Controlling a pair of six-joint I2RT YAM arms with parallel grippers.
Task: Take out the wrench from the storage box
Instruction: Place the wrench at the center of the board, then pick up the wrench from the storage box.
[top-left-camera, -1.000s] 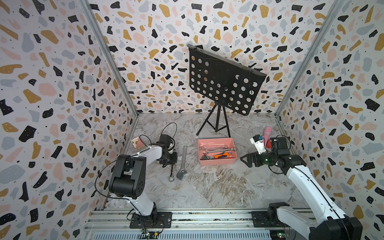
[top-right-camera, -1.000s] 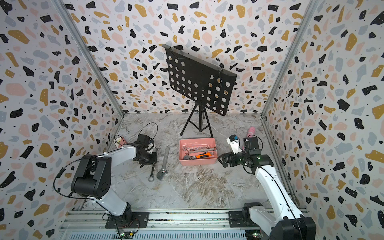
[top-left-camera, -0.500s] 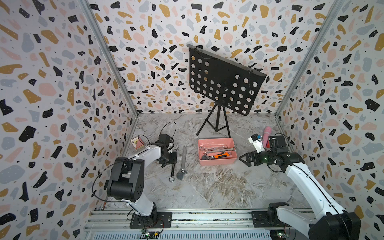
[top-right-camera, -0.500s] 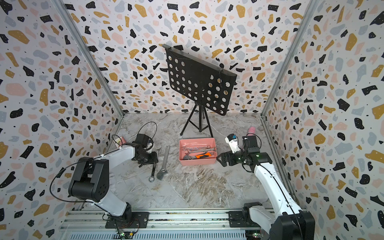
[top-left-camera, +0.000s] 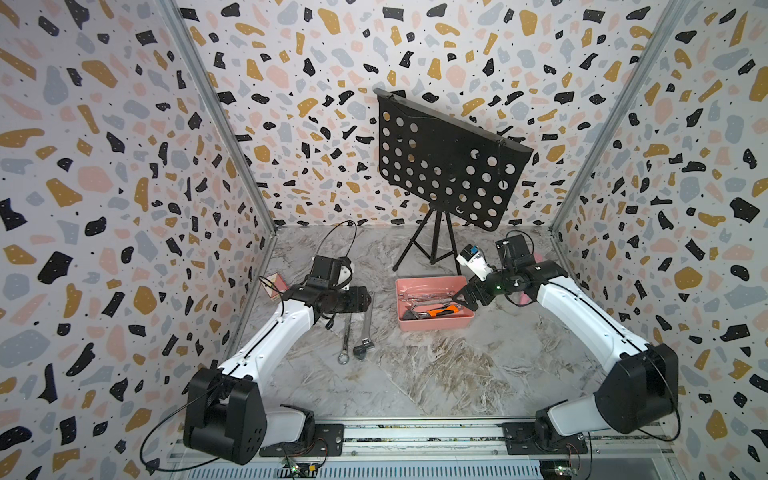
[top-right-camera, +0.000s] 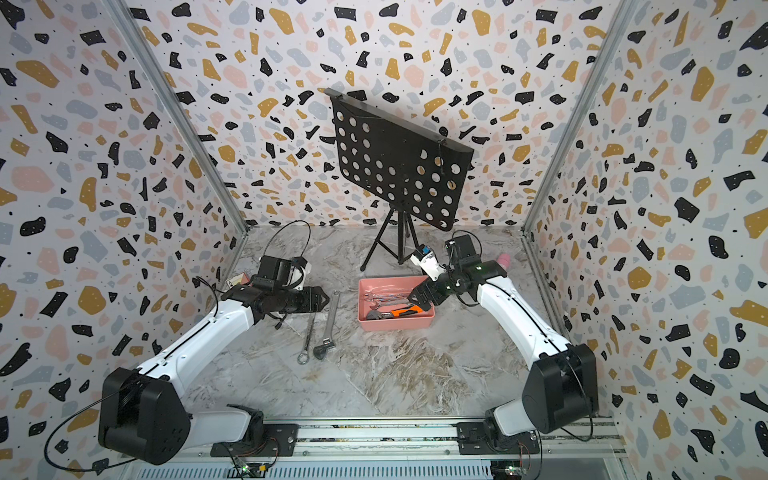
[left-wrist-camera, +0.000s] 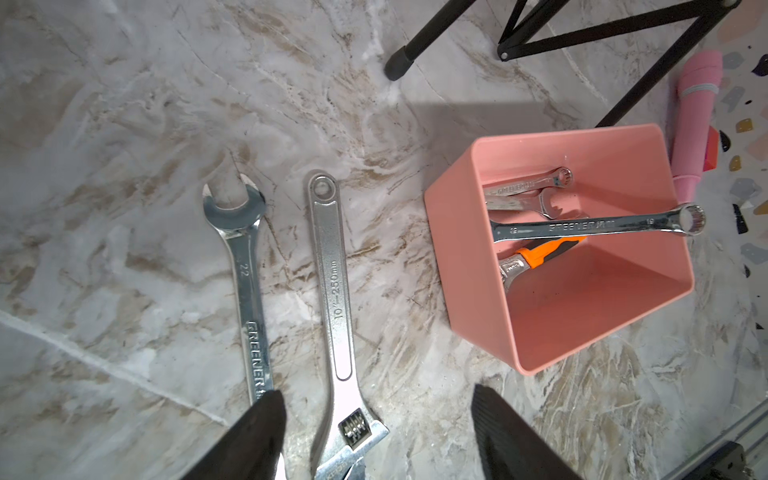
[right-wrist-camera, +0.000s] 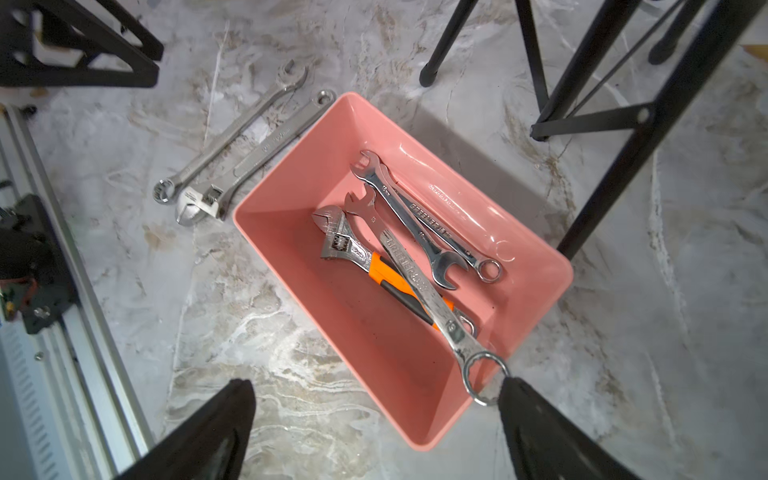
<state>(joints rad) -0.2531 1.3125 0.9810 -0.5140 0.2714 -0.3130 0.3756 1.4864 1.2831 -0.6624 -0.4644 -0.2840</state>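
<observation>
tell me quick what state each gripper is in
left gripper: open, holding nothing
right gripper: open, empty, by the storage box

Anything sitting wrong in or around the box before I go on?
Yes: one long wrench lies tilted in the box, its ring end propped up over the rim and sticking out, its shaft crossing the orange-handled wrench.

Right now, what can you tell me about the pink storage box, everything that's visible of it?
The storage box is a salmon-pink tray of smooth plastic, rectangular with rounded corners. It is open-topped and stands upright on the marble-look tabletop. Inside lie an orange-handled adjustable wrench, two smaller spanners along one long wall, and a long spanner. The long spanner lies slanted across the others, and its ring end rests on the rim and juts past it.
</observation>
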